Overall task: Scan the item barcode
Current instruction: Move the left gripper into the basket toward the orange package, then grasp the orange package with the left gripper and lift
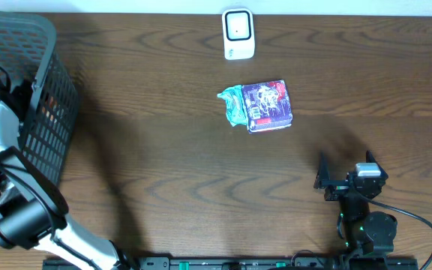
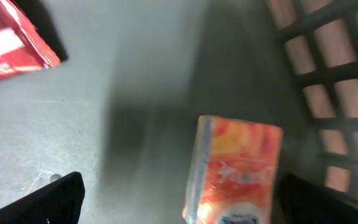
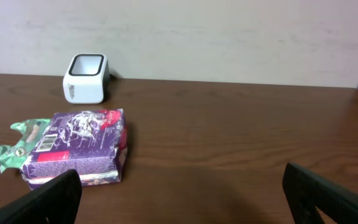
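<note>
the left gripper (image 2: pixel 179 186) is lowered inside the basket (image 1: pixel 47 90) at the table's left edge, jaws spread wide w/ nothing between them. it is placed just over an orange pack (image 2: pixel 235 168) lying on the basket floor next to the mesh wall, prob. so that one finger can be dropped each side of it. a red pack (image 2: pixel 11 40) is seen well apart, in the far corner of the wrist view. the orange pack is judged to be the item due for scanning; its barcode can't be made out, as the view is blurred.

the scanner (image 1: pixel 238 34) is stood at the far edge of the table (image 1: pixel 163 172), window up, approx. centre, so an item would have to be carried across and its code turned face down. near it a purple pack (image 1: pixel 268 105) is laid flat, w/ a crumpled green wrapper (image 1: pixel 233 105) touching its left side.

the right gripper (image 3: pixel 180 183) is parked raised at the near right, jaws likewise fully apart and empty, pointed toward the scanner, well apart from everything; prob. kept out of the way.
</note>
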Robot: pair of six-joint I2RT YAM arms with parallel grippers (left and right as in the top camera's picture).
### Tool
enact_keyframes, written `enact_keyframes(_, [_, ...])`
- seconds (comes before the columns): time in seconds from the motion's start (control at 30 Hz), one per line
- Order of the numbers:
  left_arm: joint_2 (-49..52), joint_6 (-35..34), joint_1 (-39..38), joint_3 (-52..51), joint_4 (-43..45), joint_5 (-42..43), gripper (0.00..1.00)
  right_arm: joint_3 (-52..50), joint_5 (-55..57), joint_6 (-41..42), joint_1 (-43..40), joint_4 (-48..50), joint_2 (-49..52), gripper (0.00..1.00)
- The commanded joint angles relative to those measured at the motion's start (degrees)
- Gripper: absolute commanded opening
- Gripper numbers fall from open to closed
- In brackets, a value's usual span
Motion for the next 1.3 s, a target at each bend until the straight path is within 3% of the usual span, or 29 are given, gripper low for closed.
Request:
enact_keyframes(0.0, [2.6,1.2,-0.5,0.9,-0.2,0.6,1.0,-0.2,-0.1,-0.4,-0.5,0.0,-0.3,0.99])
enact_keyframes(0.13, [4.4,1.2,-1.7,0.9,-0.1,1.0,0.91,-0.2,-0.1,-0.4,-0.5,0.0,-0.3,0.99])
enact_keyframes(0.47, [6.3,2.5,-4.6,0.9,2.1,-0.4,0.9,-0.2,-0.1,-0.4,-0.5,0.0,-0.3,0.99])
enact_keyframes(0.53, [6.3,2.5,-4.6,0.9,2.5,-0.8,0.75,-0.2,-0.1,-0.4,-0.5,0.0,-0.3,0.99])
enact_keyframes(0.63, [6.4,2.5,-4.6,0.9,2.5,-0.8,0.65,-0.2,-0.1,-0.4,-0.5,0.0,-0.3,0.99])
enact_keyframes(0.83, [6.4,2.5,-4.6,0.9,2.4,-0.8,0.09,-0.2,-0.1,-0.4,-0.5,0.0,-0.3,0.99])
enact_keyframes(1.03, [4.7,2.4,-3.6,0.9,2.3,-0.8,0.07,-0.2,-0.1,-0.4,-0.5,0.0,-0.3,0.99])
enact_keyframes(1.27, [-4.6,-1.4,-1.6,0.9,1.8,-0.7,0.07,-0.2,-0.1,-0.4,-0.5,0.0,-0.3,0.99])
